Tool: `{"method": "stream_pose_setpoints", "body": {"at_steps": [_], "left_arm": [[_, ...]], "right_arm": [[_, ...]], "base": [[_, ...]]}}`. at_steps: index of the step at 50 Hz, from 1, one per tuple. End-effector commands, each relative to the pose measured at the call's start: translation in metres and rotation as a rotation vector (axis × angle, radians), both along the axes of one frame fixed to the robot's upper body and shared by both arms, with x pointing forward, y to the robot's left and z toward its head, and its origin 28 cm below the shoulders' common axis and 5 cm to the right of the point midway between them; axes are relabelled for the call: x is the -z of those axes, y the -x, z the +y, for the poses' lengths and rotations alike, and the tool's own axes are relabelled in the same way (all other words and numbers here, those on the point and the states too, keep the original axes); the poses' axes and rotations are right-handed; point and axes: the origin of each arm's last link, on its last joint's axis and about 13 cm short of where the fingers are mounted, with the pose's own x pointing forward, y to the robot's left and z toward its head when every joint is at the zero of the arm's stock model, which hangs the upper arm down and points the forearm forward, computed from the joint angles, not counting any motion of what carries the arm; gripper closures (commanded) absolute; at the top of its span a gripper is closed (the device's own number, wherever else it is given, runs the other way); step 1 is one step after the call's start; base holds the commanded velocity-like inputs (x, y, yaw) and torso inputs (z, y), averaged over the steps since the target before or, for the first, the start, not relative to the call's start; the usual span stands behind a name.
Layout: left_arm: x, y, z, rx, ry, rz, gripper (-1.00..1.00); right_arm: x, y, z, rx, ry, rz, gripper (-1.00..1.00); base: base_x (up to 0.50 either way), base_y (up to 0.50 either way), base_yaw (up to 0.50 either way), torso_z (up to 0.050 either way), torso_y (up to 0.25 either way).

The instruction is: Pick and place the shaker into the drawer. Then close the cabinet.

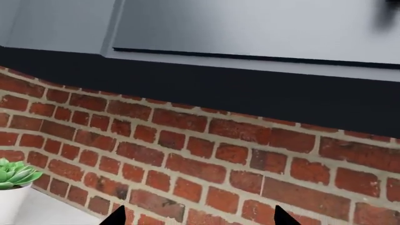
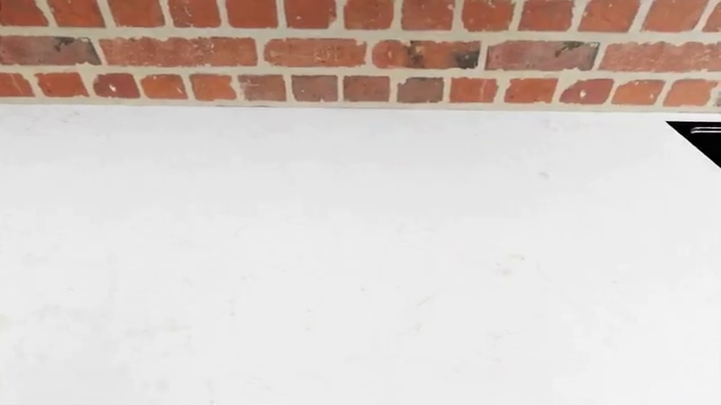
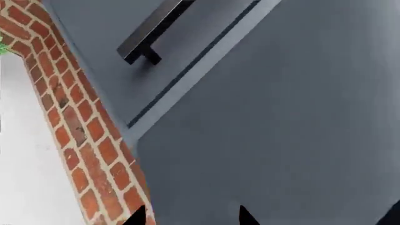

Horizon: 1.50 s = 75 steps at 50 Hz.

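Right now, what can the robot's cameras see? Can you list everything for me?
Worktop: one, white, filling the head view below the wall.
Brick wall: one, red with pale mortar, behind the worktop.
Black object: one corner only, at the worktop's right edge; too little shows to name it.
Potted plant: one, green leaves in a white pot, on the worktop by the wall.
Wall cupboards: grey flat fronts above the bricks; number unclear.
Bar handle: one, black, on a grey front.
Shaker, drawer: not in view.
Left fingers: two black tips, apart.
Right fingers: two black tips, apart.
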Motion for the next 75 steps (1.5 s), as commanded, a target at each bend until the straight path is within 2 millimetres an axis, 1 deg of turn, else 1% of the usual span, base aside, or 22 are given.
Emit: {"method": "stream_pose_setpoints", "body": {"at_steps": [1,4,12,19,27,28,29,31,32,33,34,35,36,38,40,42,44,46,47,52,55,75], "left_arm": [[0.001,0.004,0.005,-0.035,-0.015,0.006,-1.0],[0.002,0.005,0.006,-0.054,-0.02,0.017,-1.0],[0.004,0.005,0.004,-0.119,-0.043,0.061,-1.0],[-0.011,0.01,0.0,-0.183,-0.08,0.084,-1.0],[-0.009,0.013,-0.006,-0.086,-0.067,0.069,-1.0],[-0.008,0.013,-0.007,-0.054,-0.066,0.066,-1.0],[-0.007,0.012,-0.009,-0.017,-0.064,0.065,-1.0],[-0.009,-0.001,-0.021,0.08,-0.07,0.068,-1.0],[-0.011,-0.007,-0.028,0.125,-0.071,0.066,-1.0],[-0.013,-0.012,-0.036,0.175,-0.075,0.069,-1.0],[-0.017,-0.017,-0.043,0.218,-0.079,0.065,-1.0],[-0.019,-0.021,-0.051,0.263,-0.082,0.071,-1.0],[-0.023,-0.025,-0.059,0.304,-0.081,0.066,-1.0],[-0.026,-0.032,-0.071,0.375,-0.078,0.071,-1.0],[-0.026,-0.037,-0.082,0.428,-0.074,0.083,-1.0],[-0.023,-0.041,-0.09,0.462,-0.059,0.088,-1.0],[-0.02,-0.044,-0.096,0.489,-0.043,0.091,-1.0],[-0.015,-0.045,-0.102,0.511,-0.024,0.092,-1.0],[-0.012,-0.046,-0.104,0.517,-0.015,0.092,-1.0],[0.0,-0.048,-0.11,0.526,-0.005,0.125,-1.0],[0.007,-0.047,-0.112,0.526,-0.004,0.139,-1.0],[0.022,-0.048,-0.116,0.539,0.015,0.176,-1.0]], "right_arm": [[0.034,-0.079,-0.088,0.993,-0.14,-0.248,-1.0],[0.044,-0.085,-0.091,1.02,-0.103,-0.215,-1.0],[0.044,-0.085,-0.091,1.02,-0.103,-0.215,-1.0],[0.044,-0.085,-0.091,1.02,-0.103,-0.215,-1.0],[0.044,-0.085,-0.091,1.02,-0.103,-0.215,-1.0],[0.05,-0.098,-0.081,0.809,-0.334,-0.245,-1.0],[0.038,-0.093,-0.075,0.634,-0.478,-0.268,-1.0],[0.02,-0.081,-0.067,0.412,-0.58,-0.223,-1.0],[0.02,-0.076,-0.066,0.371,-0.61,-0.188,-1.0],[0.064,-0.093,-0.096,0.465,-0.729,-0.038,-1.0],[0.098,-0.112,-0.054,0.33,-0.61,0.145,-1.0],[0.136,-0.116,-0.071,0.437,-0.603,0.248,-1.0],[0.154,-0.108,-0.079,0.564,-0.539,0.287,-1.0],[0.184,-0.087,-0.071,0.592,-0.528,0.428,-1.0],[0.207,-0.057,-0.029,0.491,-0.447,0.549,-1.0],[0.205,-0.016,-0.023,0.334,-0.429,0.352,-1.0],[0.217,0.025,-0.031,0.214,-0.44,0.196,-1.0],[0.238,0.043,-0.042,0.443,-0.586,0.133,-1.0],[0.249,0.046,-0.044,0.486,-0.612,0.136,-1.0],[0.281,0.042,-0.041,0.501,-0.63,0.194,-1.0],[0.292,0.04,-0.038,0.503,-0.634,0.219,-1.0],[0.301,0.033,-0.027,0.442,-0.592,0.269,-1.0]], "base": [[0.0,0.0,0.0,0.0,0.0],[0.0,0.0,0.0,0.0,0.0],[0.0,0.0,0.0,0.003,0.0],[0.0,0.0,0.0,0.005,0.0],[0.01,0.0,0.0,0.006,0.0],[0.03,0.0,0.0,0.011,0.0],[0.0,0.0,0.0,0.01,0.0],[0.0,0.0,0.0,0.005,-0.01],[0.0,0.0,0.0,0.012,0.0],[0.0,0.0,0.0,0.0,0.0],[0.0,0.0,0.0,0.0,0.0],[0.0,0.0,0.0,0.0,0.0],[0.0,0.0,0.0,0.0,0.0],[0.0,0.0,0.0,0.0,0.0],[0.0,0.0,0.0,0.0,0.0],[0.0,0.0,0.0,0.0,0.0],[0.0,0.0,0.0,0.0,0.0],[0.0,0.0,0.0,0.0,0.0],[0.0,0.0,0.0,0.0,0.0],[0.0,0.0,0.0,0.0,0.0],[0.0,0.0,0.0,0.0,0.0],[0.0,-0.04,0.0,0.0,0.0]]}}
